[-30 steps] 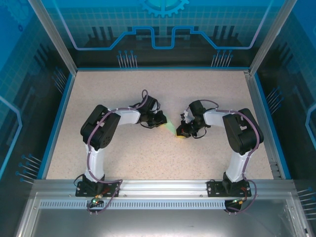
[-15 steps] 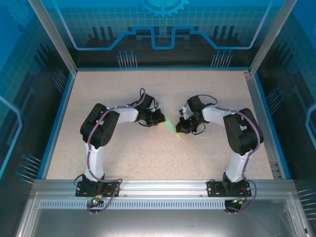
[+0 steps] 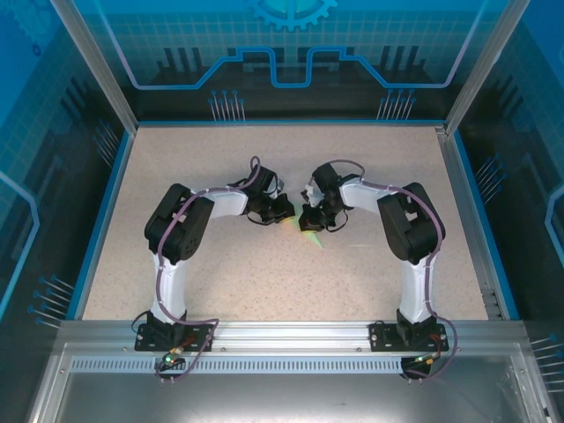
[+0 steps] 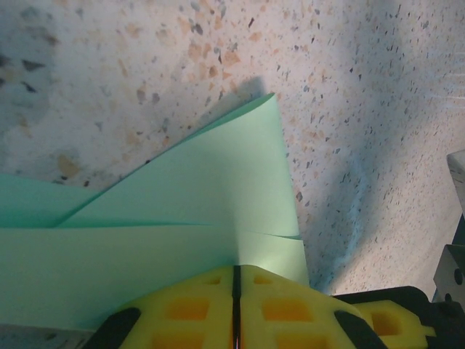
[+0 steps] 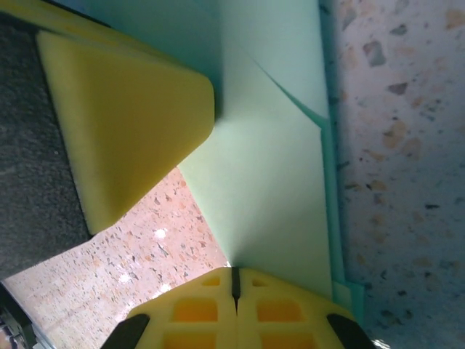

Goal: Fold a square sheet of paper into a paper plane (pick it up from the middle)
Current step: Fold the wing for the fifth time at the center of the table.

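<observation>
The square sheet of paper is folded into a pale mint-green paper plane [image 3: 313,237] with layered flaps and a pointed tip. It lies between my two grippers on the middle of the table. My left gripper [image 3: 284,211] is shut on it. In the left wrist view its yellow pads [image 4: 196,309] meet on the paper plane [image 4: 182,211]. My right gripper [image 3: 311,218] is shut on the other side, and the paper plane [image 5: 276,189] runs up from its closed pads [image 5: 283,309]. The left gripper's yellow finger [image 5: 123,116] presses the paper close by.
The speckled beige tabletop [image 3: 264,282] stretches round the grippers on all sides. A blue rim [image 3: 97,229] and transparent walls enclose it. An aluminium rail [image 3: 291,333] with both arm bases runs along the near edge.
My right gripper has swung left and slightly forward, closing in on the left gripper, so less paper shows between them. The left arm has barely moved.
</observation>
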Available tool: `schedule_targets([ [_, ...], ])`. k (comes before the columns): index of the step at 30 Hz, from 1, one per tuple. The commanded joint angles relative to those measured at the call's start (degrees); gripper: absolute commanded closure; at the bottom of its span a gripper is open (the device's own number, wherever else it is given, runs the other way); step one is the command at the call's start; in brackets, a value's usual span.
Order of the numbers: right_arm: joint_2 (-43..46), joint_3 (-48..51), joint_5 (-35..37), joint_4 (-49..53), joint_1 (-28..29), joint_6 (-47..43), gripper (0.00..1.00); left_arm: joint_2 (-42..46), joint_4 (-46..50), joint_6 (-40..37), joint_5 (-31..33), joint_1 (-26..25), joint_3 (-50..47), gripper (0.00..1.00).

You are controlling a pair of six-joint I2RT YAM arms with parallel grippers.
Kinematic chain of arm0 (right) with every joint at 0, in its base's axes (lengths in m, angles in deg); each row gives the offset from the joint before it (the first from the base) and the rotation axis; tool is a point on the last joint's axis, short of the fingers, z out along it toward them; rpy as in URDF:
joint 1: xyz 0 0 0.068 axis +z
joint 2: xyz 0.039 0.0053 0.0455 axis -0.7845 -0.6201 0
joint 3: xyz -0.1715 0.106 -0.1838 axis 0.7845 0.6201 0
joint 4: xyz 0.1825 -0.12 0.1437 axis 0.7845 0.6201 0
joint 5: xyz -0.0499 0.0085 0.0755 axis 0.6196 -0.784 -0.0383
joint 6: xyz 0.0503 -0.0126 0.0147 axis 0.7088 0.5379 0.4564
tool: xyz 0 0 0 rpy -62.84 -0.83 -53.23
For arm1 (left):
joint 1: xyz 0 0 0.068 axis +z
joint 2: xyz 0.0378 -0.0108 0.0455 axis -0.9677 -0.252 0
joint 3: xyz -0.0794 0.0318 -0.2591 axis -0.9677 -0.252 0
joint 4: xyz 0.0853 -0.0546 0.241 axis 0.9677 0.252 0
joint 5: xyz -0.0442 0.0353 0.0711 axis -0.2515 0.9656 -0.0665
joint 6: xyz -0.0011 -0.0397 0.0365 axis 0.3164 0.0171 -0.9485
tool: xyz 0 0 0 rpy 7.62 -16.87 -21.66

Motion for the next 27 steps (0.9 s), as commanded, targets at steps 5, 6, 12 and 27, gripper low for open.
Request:
schedule_targets([
  [5,0.00,3.74,2.50,3.36,-0.37,-1.44,1.00,-4.95,9.92,-1.27,8.30,0.84,0.32,0.91],
  [6,0.51,4.57,2.56,3.37,-0.56,-1.54,1.00,-4.94,10.26,-1.27,8.40,0.86,0.52,0.91],
  [12,3.58,9.63,2.61,3.23,-1.79,-1.72,1.00,-5.17,12.83,-1.10,9.96,0.89,1.67,0.91],
  [27,9.49,18.68,1.12,2.15,-5.17,-1.46,1.00,-5.69,15.46,-1.53,10.84,0.96,3.47,0.91],
])
